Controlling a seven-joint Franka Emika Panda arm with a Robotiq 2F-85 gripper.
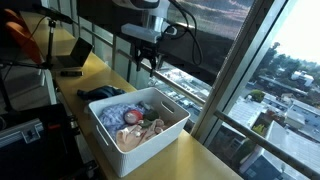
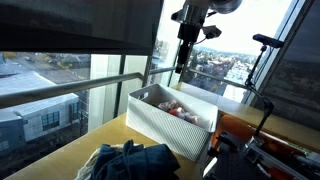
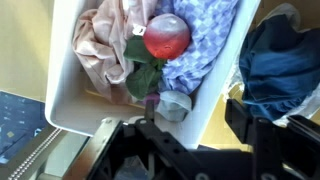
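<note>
Claw [image 1: 148,62]: jaws spread wide, empty, hanging above white bin [image 1: 155,148] | red ball [image 3: 167,35]: in bin, between pink cloth [image 3: 100,40] and checked cloth [image 3: 210,45] | advice: I'd centre over ball, descend straight, avoid snagging fabric.

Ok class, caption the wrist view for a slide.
Open gripper above a white bin of pink cloth, red ball and blue checked cloth.

The bin [image 3: 68,100] is plain white. Inside it, a glossy red ball [image 3: 167,36] lies against dark green leaves [image 3: 140,75], beside a pale pink cloth [image 3: 100,45] and a blue-and-white checked cloth [image 3: 205,50]. The cloth heap [image 3: 285,60] near the counter's edge is dark blue with teal. The counter [image 1: 100,68] is yellow-tan and the gripper [image 1: 148,62] is black.
</note>
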